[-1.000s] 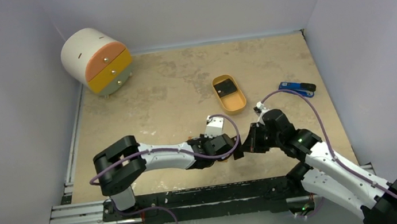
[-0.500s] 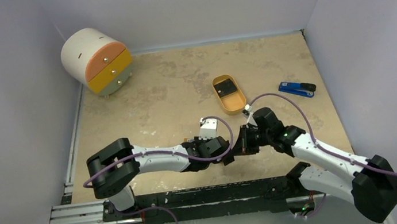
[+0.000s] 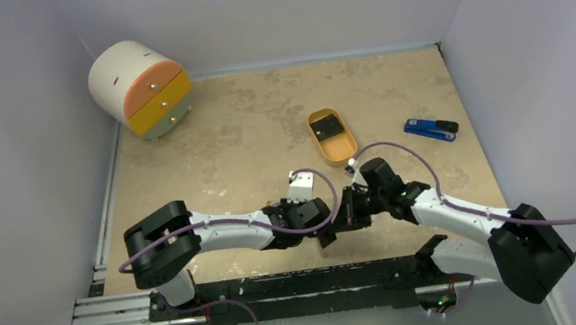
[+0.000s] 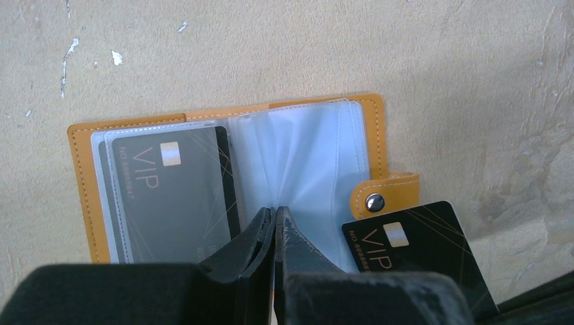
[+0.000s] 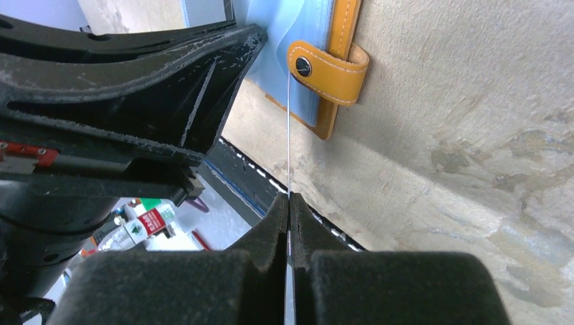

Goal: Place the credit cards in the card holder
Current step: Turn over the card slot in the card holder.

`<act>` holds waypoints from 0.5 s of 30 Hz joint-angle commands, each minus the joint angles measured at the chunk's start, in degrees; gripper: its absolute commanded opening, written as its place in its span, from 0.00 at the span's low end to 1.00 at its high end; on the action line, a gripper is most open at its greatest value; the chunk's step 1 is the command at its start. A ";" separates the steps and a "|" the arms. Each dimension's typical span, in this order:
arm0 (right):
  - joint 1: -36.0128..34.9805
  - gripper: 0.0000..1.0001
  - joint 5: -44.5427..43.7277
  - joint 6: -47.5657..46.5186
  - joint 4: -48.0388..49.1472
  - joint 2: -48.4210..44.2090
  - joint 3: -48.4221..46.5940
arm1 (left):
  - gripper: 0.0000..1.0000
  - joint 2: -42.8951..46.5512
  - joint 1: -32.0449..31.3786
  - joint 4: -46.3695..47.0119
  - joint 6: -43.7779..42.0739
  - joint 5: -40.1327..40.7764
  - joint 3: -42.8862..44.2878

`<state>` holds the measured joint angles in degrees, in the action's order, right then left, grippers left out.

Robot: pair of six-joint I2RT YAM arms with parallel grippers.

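The orange card holder lies open on the table, its clear sleeves showing. One dark VIP credit card sits inside its left sleeve. My left gripper is shut, its tips pinching the holder's empty right sleeve. My right gripper is shut on a second credit card, seen edge-on in the right wrist view. That card's corner is beside the snap tab at the holder's right edge. In the top view both grippers meet over the holder and hide it.
An orange oval tray with a dark card in it lies behind the grippers. A blue-and-black gadget lies at the right. A round drawer unit stands at the back left. The table's front rail is close below.
My right arm has swung left with its card, up against the left gripper over the holder. The left arm shifted slightly left and then stayed.
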<state>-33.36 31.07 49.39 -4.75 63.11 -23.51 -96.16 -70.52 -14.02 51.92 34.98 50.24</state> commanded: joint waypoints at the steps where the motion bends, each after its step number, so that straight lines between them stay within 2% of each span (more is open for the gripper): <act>1: -0.11 0.00 2.16 0.27 5.13 3.00 0.01 | 0.00 2.33 0.12 -0.94 0.95 0.98 -0.90; 11: -0.06 0.00 3.73 1.11 14.49 8.26 0.39 | 0.01 3.43 0.12 -0.90 1.08 -0.06 -0.60; 15: -0.04 0.00 3.73 0.61 14.74 8.77 0.29 | 0.19 5.57 0.12 -2.12 0.91 -0.35 0.50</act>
<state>-33.36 33.01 50.13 6.61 71.61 -23.33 -94.63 -70.52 -14.94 51.94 34.61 49.84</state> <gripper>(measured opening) 0.005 0.113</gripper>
